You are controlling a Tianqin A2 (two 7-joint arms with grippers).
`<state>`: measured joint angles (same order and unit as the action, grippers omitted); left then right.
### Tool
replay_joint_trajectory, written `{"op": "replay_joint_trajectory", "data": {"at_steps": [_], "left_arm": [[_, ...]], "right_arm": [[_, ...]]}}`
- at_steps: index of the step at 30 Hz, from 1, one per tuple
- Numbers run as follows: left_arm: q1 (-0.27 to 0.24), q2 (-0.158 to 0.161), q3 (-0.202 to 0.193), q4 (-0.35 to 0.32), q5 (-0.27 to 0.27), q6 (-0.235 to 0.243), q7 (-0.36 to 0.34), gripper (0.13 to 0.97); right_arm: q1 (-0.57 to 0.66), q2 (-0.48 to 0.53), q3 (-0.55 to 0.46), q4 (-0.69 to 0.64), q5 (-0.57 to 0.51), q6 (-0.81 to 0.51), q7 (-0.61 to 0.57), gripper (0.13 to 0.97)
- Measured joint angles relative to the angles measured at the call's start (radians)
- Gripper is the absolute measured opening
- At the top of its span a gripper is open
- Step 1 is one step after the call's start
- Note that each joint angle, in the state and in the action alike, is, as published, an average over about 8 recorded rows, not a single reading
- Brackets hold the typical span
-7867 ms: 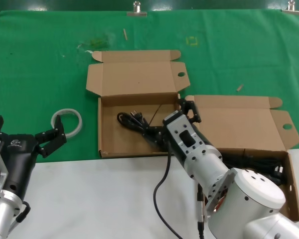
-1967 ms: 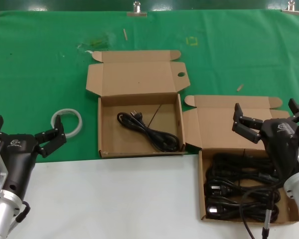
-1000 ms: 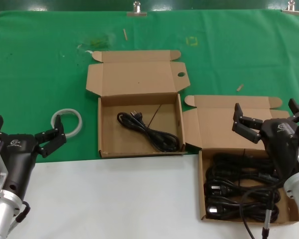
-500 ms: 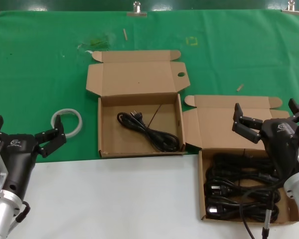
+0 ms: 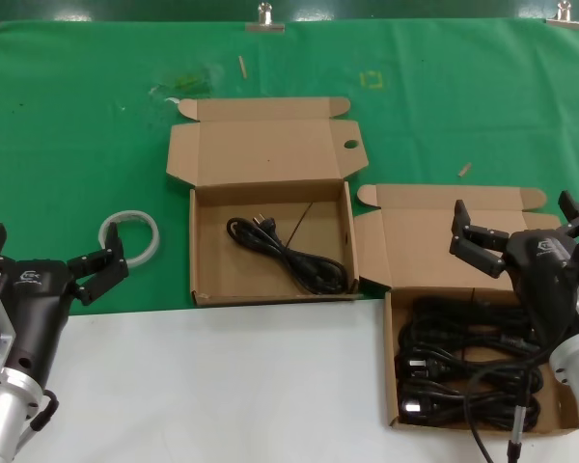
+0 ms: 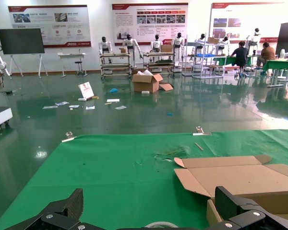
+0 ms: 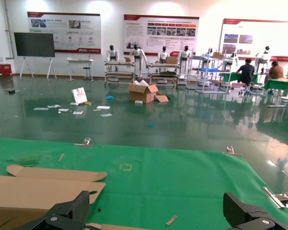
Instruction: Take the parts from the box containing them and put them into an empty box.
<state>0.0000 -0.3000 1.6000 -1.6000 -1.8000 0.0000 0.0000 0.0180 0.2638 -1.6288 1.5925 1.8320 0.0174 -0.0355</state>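
two shallow brown corrugated cardboard mailer boxes lie with lids folded back on the green cloth, presumably so the arms can reach in from above. the box at centre holds one black coiled power cord, which runs from its middle toward its 4 o'clock corner. the box at 4 o'clock of it, nearest the robot's right side, is crowded with the remaining black cord bundles, so most of the transfer looks undone. the right gripper hangs above that full box's lid fold, fingers spread wide apart, touching and holding nothing. the left gripper waits at the table's 8 o'clock edge, fingers likewise apart and empty, beside a whitish tape ring.
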Motion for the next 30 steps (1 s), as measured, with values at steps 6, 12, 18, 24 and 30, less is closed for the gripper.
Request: {"op": "replay_joint_trajectory", "data": {"at_steps": [6, 12, 18, 24, 30], "left_arm": [[0.0, 0.0, 0.0, 0.0, 0.0, 0.0, 0.0, 0.965], [0.0, 0.0, 0.0, 0.0, 0.0, 0.0, 0.0, 0.965], [0.0, 0.0, 0.0, 0.0, 0.0, 0.0, 0.0, 0.965], [0.0, 0.0, 0.0, 0.0, 0.0, 0.0, 0.0, 0.965], [0.0, 0.0, 0.0, 0.0, 0.0, 0.0, 0.0, 0.965]], "right_arm": [[0.0, 0.0, 0.0, 0.0, 0.0, 0.0, 0.0, 0.966], [0.0, 0.0, 0.0, 0.0, 0.0, 0.0, 0.0, 0.966], [0.0, 0.0, 0.0, 0.0, 0.0, 0.0, 0.0, 0.966], [0.0, 0.0, 0.0, 0.0, 0.0, 0.0, 0.0, 0.966], [0.0, 0.0, 0.0, 0.0, 0.0, 0.0, 0.0, 0.966]]}}
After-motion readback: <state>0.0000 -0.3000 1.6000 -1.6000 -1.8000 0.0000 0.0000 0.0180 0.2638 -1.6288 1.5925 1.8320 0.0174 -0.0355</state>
